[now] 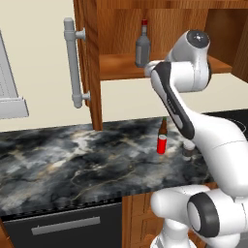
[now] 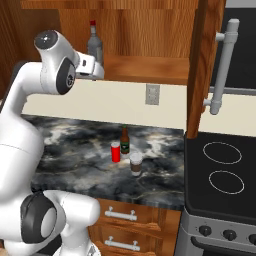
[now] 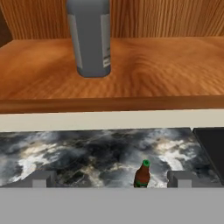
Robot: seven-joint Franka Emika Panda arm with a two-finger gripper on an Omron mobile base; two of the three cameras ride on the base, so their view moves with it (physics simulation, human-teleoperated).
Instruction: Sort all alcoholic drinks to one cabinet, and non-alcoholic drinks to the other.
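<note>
Open wall cabinet of reddish wood is hanging above the marbled surface, its door swung wide. White arm is reaching up toward the shelf; the gripper is standing spread and empty, just in front of the shelf edge. Grey bottle with red cap is standing upright on the shelf. Beer bottle, red can and lidded brown cup are sitting close together on the surface below.

The grey bottle blocks the shelf's left; its right lies free.
</note>
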